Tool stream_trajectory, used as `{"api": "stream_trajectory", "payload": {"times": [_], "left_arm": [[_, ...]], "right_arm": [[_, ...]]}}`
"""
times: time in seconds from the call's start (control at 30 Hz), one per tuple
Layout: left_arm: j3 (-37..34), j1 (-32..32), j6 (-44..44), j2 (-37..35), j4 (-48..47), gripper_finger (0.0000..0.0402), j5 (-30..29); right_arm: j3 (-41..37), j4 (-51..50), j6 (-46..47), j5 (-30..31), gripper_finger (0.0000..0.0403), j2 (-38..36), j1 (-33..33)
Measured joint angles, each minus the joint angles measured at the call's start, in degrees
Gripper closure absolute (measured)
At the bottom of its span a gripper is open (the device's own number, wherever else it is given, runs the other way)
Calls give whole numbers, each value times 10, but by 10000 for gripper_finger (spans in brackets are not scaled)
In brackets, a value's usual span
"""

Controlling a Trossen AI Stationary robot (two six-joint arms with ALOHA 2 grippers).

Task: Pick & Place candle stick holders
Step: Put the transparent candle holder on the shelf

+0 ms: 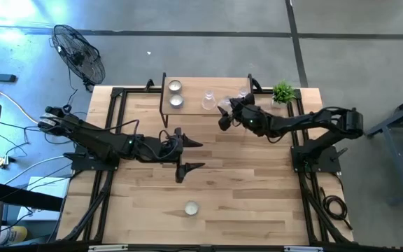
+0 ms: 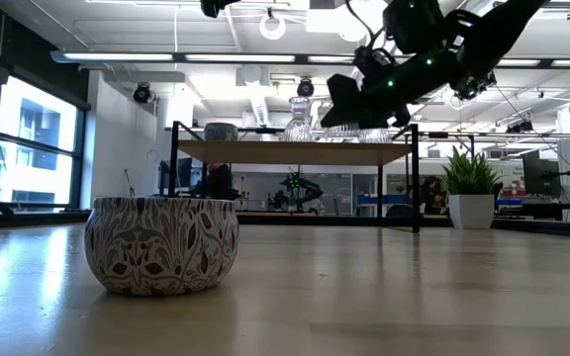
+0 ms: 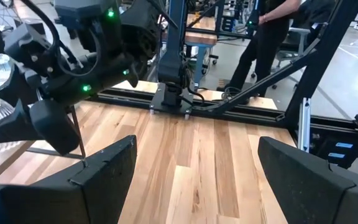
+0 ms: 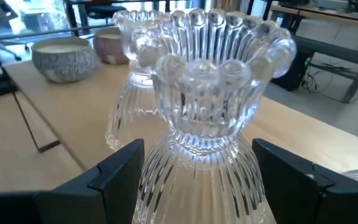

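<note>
My right gripper (image 4: 197,177) is at the raised wooden shelf (image 1: 187,108) at the table's far side. Its fingers are on either side of a clear ribbed glass stemmed holder (image 4: 213,93) that stands upright on the shelf. A second glass holder (image 4: 126,93) stands just behind it, and two tealight cups (image 1: 175,93) sit on the shelf's left part. One patterned tealight cup (image 1: 191,208) rests on the table near its front edge and is large in the low view (image 2: 162,244). My left gripper (image 1: 189,155) is open and empty at mid-table. My right gripper's fingers (image 4: 114,177) flank the glass holder's flared lower body (image 4: 197,168), coming level from the table's right side. I cannot tell whether they touch the glass. The holder stands upright with its base out of view below the fingers.
A small green plant in a white pot (image 1: 283,92) stands at the far right corner beside the shelf. Black frame rails (image 1: 110,133) run along the table's left and right sides. A fan (image 1: 79,52) stands off the far left corner. A person (image 3: 272,37) stands beyond the table.
</note>
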Motion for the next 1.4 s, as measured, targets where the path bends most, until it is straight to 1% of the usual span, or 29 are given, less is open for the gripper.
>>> {"api": "stream_trajectory", "payload": {"times": [0.23,0.37,0.6,0.97,1.4], "left_arm": [[0,0,-2,0,0,71,0],[0,0,-2,0,0,71,0],[0,0,-2,0,0,71,0],[0,0,-2,0,0,71,-3],[0,0,-2,0,0,71,-3]], "right_arm": [[1,6,26,14,135,1,-2],[2,8,45,-10,135,1,-14],[2,9,57,-31,135,0,-22],[2,5,62,-32,135,3,-23],[2,3,76,-49,135,3,-20]]}}
